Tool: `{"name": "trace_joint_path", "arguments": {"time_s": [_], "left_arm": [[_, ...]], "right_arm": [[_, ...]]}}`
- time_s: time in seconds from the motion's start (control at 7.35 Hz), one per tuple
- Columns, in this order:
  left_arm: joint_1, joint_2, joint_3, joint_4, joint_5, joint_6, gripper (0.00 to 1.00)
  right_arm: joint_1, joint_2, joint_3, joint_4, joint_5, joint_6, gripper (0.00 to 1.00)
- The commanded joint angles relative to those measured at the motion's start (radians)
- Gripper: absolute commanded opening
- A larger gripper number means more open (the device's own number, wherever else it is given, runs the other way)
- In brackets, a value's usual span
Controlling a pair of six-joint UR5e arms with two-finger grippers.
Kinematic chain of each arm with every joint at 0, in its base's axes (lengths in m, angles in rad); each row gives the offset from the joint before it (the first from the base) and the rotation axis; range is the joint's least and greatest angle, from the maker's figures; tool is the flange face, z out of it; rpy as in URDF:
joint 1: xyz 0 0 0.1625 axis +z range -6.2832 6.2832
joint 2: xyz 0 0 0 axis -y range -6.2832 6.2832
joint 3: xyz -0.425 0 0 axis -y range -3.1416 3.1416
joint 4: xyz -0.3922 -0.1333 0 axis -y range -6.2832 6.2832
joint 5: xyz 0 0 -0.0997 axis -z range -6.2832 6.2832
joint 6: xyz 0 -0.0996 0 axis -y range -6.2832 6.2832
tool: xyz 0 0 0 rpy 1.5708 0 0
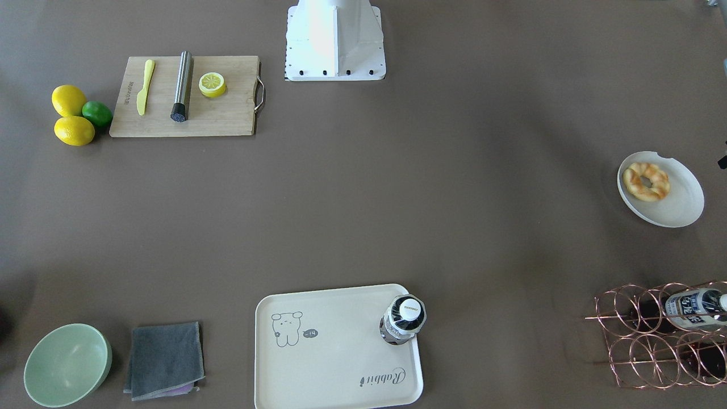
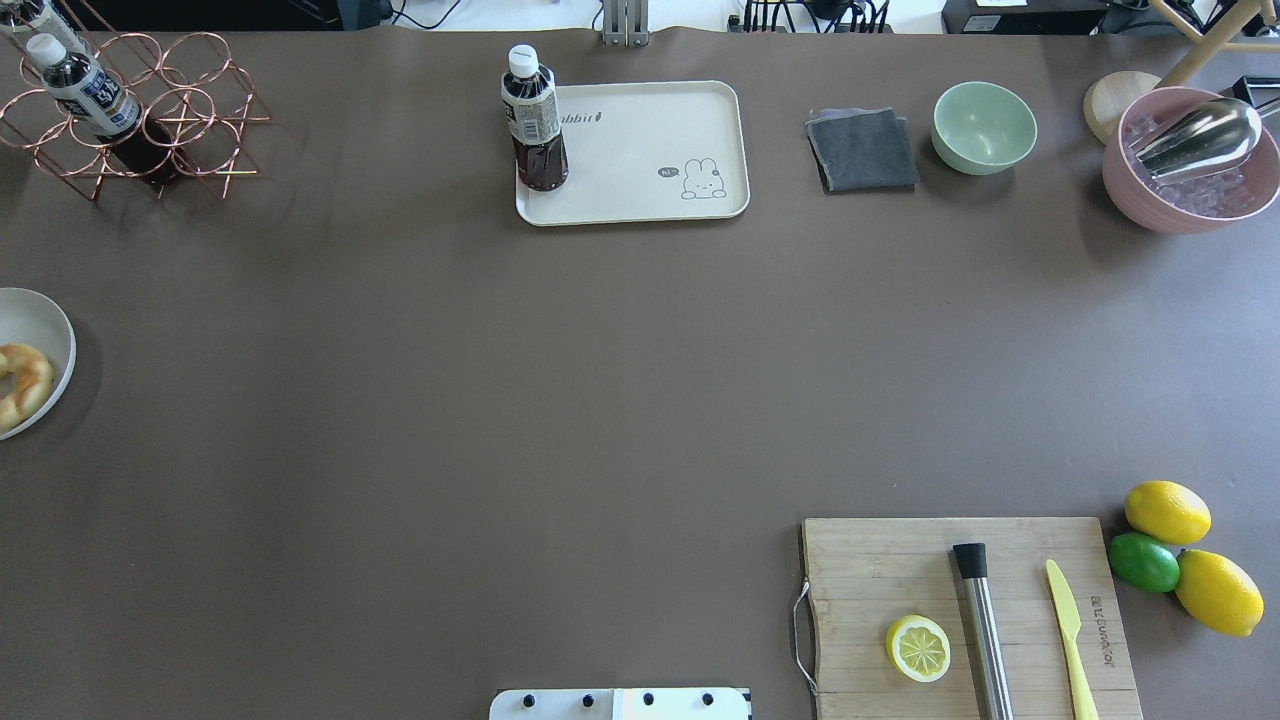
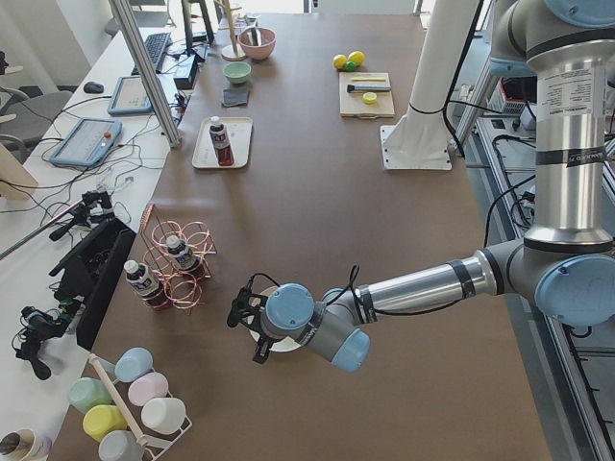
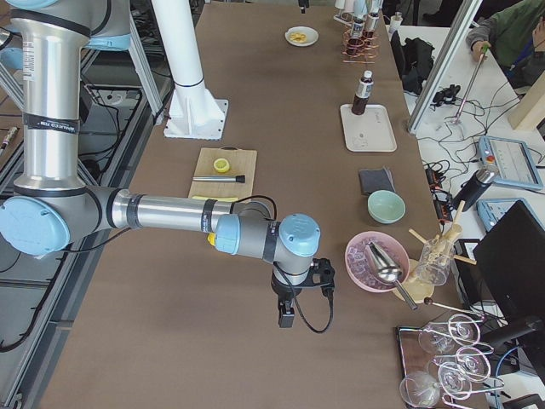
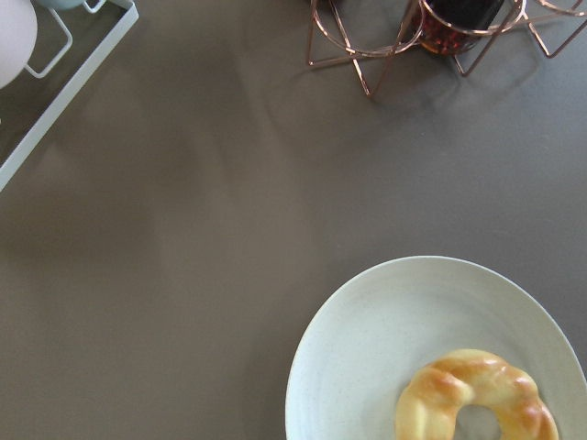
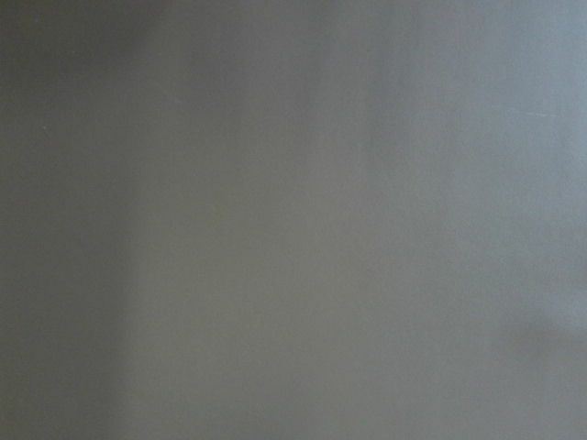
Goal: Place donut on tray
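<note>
The brown bench point(image 1: 397, 199) runs wide between its cluttered edges. The donut point(image 1: 646, 181) lies on a round white plate point(image 1: 679, 207) near the bench end on the robot's left, well apart from the tray point(image 1: 335, 363) at the operators' edge, where a bottle point(image 1: 403, 319) stands in one corner. The left tool point(image 3: 248, 322) hangs over the plate and the right tool point(image 4: 286, 313) over plain bench; the left is fully open, and I cannot tell how far the right is open

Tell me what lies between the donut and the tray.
Nothing: in the overhead view only bare table runs from the donut to the tray. A bottle stands on the tray's donut-side edge.
</note>
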Motion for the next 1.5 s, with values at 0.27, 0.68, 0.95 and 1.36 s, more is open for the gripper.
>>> {"name": "trace_joint_path", "arguments": {"time_s": [0.27,0.68,0.95,1.36], "left_arm": [[0.08,-0.044,0.13,-0.002,-0.001,-0.019,0.91],[0.098,-0.044,0.148,-0.009,-0.008,-0.019,0.76],[0.123,-0.044,0.15,-0.008,-0.008,-0.022,0.76],[0.129,-0.067,0.179,-0.008,-0.008,-0.072,0.88]], "right_arm": [[-0.006,0.007,0.0,0.0,0.052,-0.005,1.0],[-0.009,0.006,0.0,0.001,0.055,-0.008,1.0],[-0.009,0.006,0.0,0.001,0.055,-0.008,1.0],[-0.009,0.004,0.0,0.001,0.055,-0.008,1.0]]}}
